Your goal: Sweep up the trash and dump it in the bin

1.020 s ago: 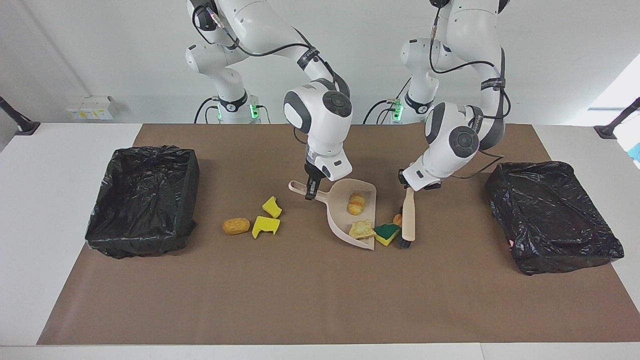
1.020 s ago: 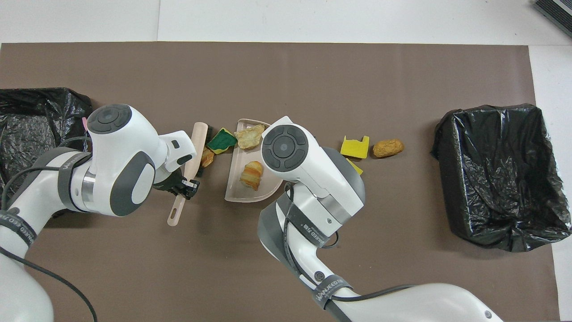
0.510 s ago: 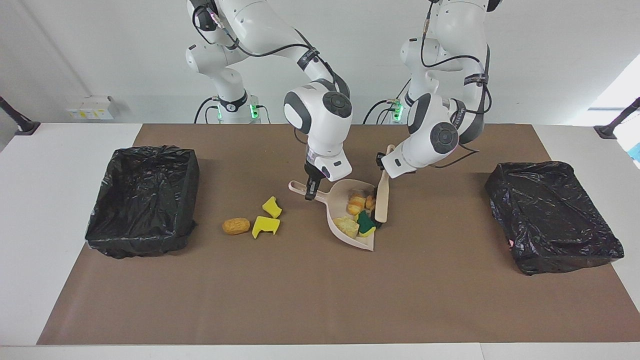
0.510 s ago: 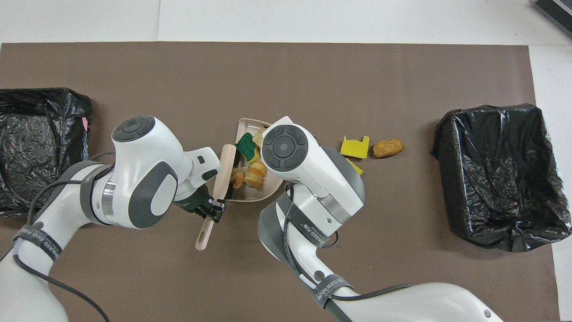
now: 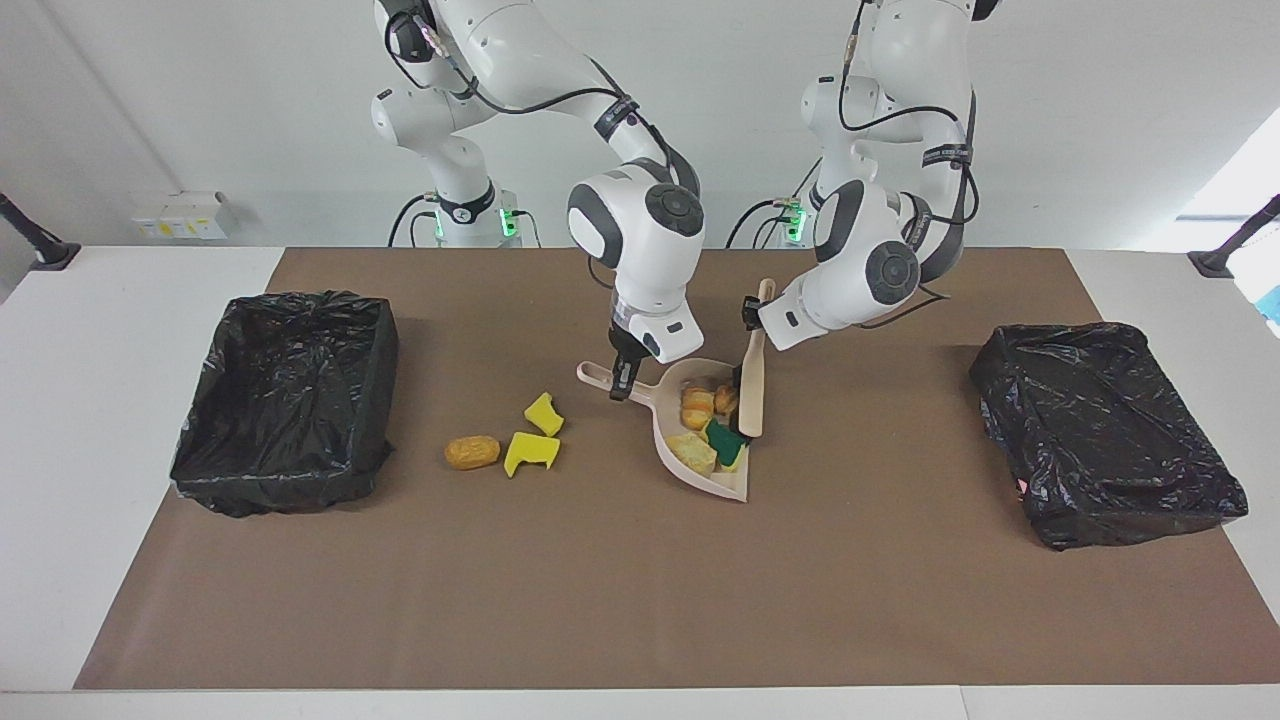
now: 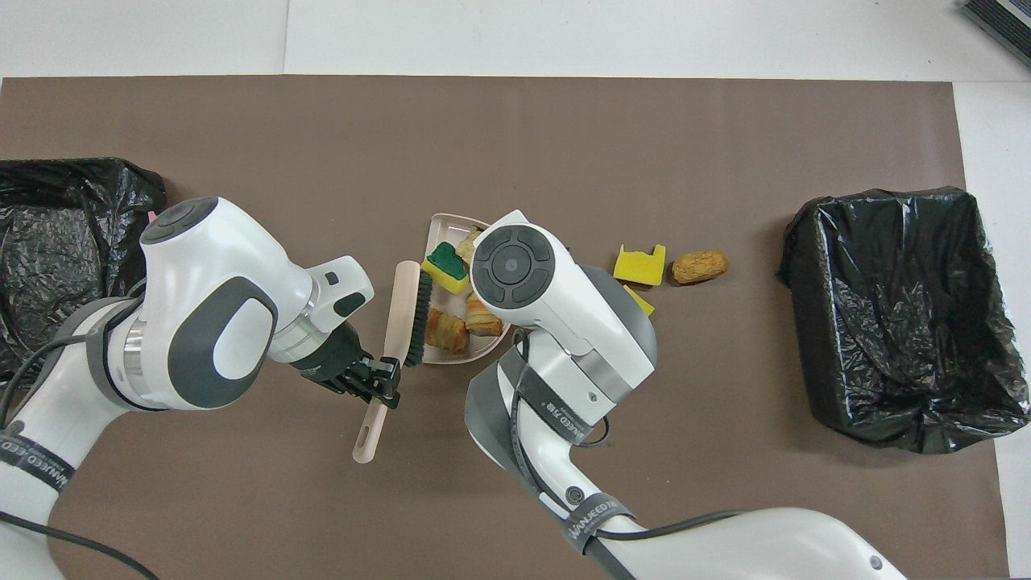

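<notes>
Sweep roughly half done, nothing dumped yet.
Left gripper (image 6: pixel 378 385) is clamping the brush (image 6: pixel 403 318), right gripper (image 5: pixel 622 385) is gripping the dustpan (image 5: pixel 668 440) handle; four bits are sitting in the pan, three trash bits (image 5: pixel 505 443) are waiting beside it toward the right arm's bin (image 5: pixel 285 400).

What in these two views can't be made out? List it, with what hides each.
- Right gripper on the dustpan handle: in the overhead view the right arm's wrist covers both.
- Second yellow foam piece: overhead, mostly under the right arm; whole in the facing view.
- Trash in the dustpan: the hand brush and the arm overlap it, so no sure count.
- Bin at the left arm's end: cut by the overhead edge.
</notes>
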{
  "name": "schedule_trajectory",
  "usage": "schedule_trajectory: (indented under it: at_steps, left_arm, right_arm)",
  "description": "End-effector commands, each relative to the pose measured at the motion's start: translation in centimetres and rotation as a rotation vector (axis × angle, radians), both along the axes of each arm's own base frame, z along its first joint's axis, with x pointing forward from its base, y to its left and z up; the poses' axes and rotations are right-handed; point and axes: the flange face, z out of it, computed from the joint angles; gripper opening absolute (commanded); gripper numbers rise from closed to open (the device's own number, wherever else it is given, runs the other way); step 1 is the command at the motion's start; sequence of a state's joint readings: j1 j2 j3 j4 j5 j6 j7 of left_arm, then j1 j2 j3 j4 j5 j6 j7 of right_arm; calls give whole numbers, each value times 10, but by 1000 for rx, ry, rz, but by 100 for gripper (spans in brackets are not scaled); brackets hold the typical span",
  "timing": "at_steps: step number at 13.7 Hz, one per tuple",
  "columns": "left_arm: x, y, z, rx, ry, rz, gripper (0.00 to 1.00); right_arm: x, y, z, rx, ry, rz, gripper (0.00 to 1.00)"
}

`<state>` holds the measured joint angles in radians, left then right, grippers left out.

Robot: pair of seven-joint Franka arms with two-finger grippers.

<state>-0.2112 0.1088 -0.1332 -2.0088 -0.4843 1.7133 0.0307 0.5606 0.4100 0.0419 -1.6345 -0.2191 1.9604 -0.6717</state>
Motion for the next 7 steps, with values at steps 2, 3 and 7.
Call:
schedule_trajectory:
  at_steps: [2, 3, 7]
  left_arm:
    - [-4, 0, 9, -40, 22, 30, 0]
    - [-4, 1, 11, -36, 29, 36, 0]
    - [-15, 13, 39, 9, 63, 64, 0]
  right_arm:
    - [-3, -1, -15, 46, -37, -27, 0]
    - [-4, 1, -15, 74, -39, -34, 0]
    - [-5, 7, -13, 129, -36, -85, 0]
